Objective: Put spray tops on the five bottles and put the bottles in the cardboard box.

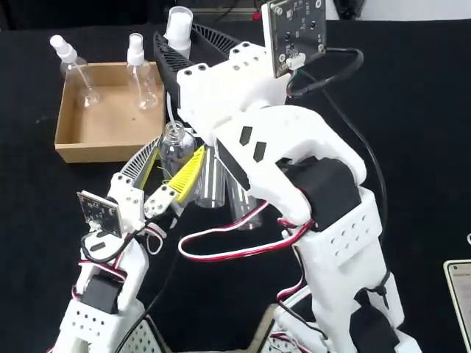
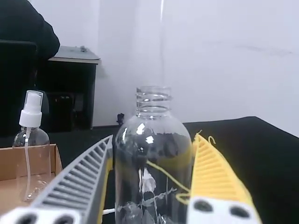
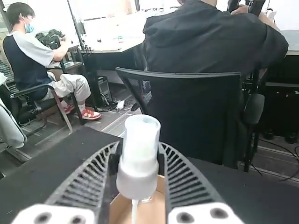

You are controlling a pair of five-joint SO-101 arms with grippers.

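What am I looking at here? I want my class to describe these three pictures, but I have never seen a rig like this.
These are two small robot arms at a black table. One picture looks down from a fixed camera above. The other two come from a camera on each arm's wrist. The left gripper is closed on a clear bottle whose neck is open. The right gripper holds a white spray top, raised near the cardboard box. Two capped bottles stand in that box, and spare bottles lie on the table beneath the right arm.
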